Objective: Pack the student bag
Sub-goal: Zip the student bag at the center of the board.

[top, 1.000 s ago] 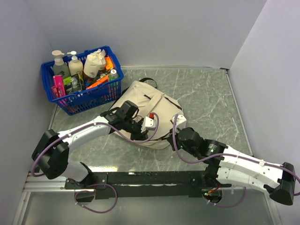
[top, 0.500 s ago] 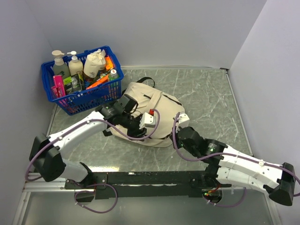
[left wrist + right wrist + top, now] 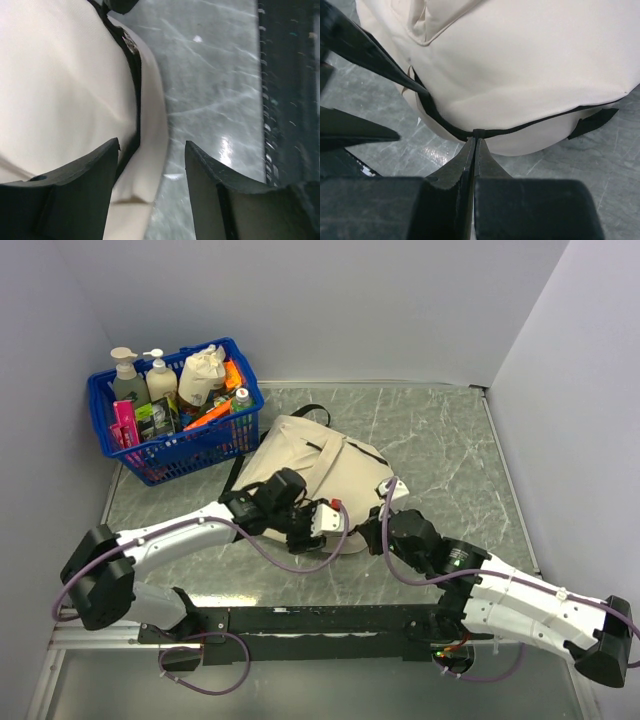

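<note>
The student bag (image 3: pixel 310 455), cream with black zipper trim, lies flat in the middle of the table. My left gripper (image 3: pixel 338 525) hovers open over the bag's near edge. In the left wrist view the bag's rim (image 3: pixel 150 125) and bare table lie between the left gripper's (image 3: pixel 152 150) spread fingers, which hold nothing. My right gripper (image 3: pixel 366 535) is at the bag's near right edge. The right wrist view shows the right gripper (image 3: pixel 477 139) shut, its tips pinching the bag's black trim (image 3: pixel 530 125).
A blue plastic basket (image 3: pixel 175 445) stands at the back left, packed with pump bottles (image 3: pixel 128 380), a cream pouch (image 3: pixel 203 375) and other items. The grey walls close in on three sides. The black arm rail (image 3: pixel 330 620) runs along the near edge.
My left gripper has opened. The right gripper stays shut and has shifted slightly.
</note>
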`<state>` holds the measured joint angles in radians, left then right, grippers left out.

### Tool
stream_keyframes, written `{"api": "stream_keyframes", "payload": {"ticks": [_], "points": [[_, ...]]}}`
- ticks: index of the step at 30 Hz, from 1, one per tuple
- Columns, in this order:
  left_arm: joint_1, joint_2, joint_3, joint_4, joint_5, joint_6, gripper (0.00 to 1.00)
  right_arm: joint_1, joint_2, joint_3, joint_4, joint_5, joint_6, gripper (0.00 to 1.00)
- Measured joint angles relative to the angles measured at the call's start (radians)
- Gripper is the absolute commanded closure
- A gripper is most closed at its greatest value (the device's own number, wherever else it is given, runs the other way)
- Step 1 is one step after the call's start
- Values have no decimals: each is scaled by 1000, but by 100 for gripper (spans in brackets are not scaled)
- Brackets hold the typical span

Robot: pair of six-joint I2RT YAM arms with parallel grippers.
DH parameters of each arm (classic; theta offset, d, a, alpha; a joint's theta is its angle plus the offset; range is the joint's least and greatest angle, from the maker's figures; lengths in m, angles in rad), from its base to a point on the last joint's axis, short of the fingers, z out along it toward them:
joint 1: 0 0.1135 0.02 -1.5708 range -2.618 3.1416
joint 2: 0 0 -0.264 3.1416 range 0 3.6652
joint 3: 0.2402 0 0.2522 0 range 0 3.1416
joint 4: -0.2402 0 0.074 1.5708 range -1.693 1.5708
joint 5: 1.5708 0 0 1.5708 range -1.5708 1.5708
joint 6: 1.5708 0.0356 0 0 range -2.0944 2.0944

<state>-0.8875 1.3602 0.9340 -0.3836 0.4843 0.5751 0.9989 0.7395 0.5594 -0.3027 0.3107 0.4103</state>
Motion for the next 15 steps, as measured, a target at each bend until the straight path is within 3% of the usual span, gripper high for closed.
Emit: {"api": "stream_keyframes", "payload": {"ticks": [7,15], "points": [[-50,67,-27,261,-162,-76,51,-64,-19,-18,36,-70,-3,100],[-97,117,-25,331,-174,-101,70,-136,-39,-63,70,-151,1,100]]}}
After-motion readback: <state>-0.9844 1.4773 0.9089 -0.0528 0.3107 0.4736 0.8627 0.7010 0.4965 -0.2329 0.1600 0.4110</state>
